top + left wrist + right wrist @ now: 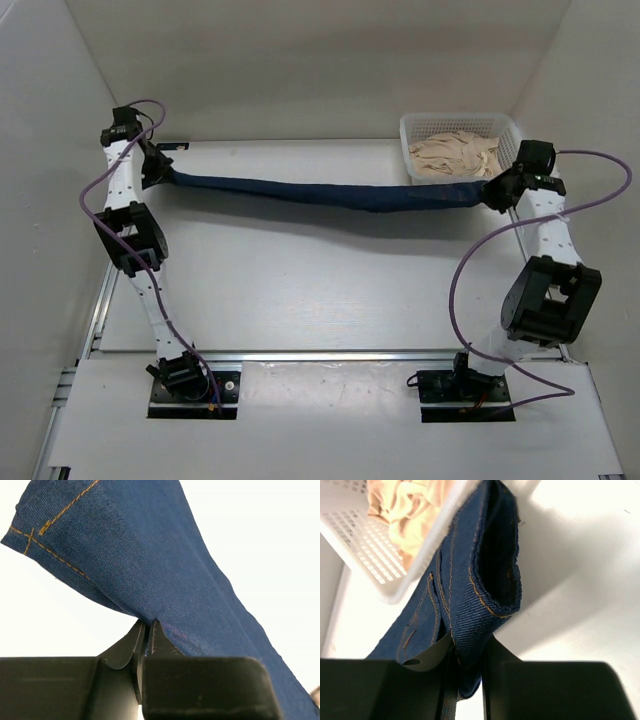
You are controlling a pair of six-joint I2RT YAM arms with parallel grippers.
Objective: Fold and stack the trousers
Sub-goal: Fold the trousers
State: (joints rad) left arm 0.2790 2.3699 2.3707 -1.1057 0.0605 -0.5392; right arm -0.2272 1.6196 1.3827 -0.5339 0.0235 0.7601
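Observation:
The dark navy trousers (320, 192) hang stretched in a long band across the far part of the table, held up between both arms. My left gripper (160, 168) is shut on one end; the left wrist view shows the jaws (148, 626) pinching blue denim (150, 560) with orange stitching. My right gripper (497, 192) is shut on the other end; in the right wrist view its jaws (467, 652) clamp a thick folded denim edge (480, 580). The band sags slightly in the middle.
A white plastic basket (412, 135) with beige cloth (455, 155) stands at the far right, just behind the right gripper; it also shows in the right wrist view (365, 545). White walls close in on the left, back and right. The white tabletop (320, 280) lies under the trousers.

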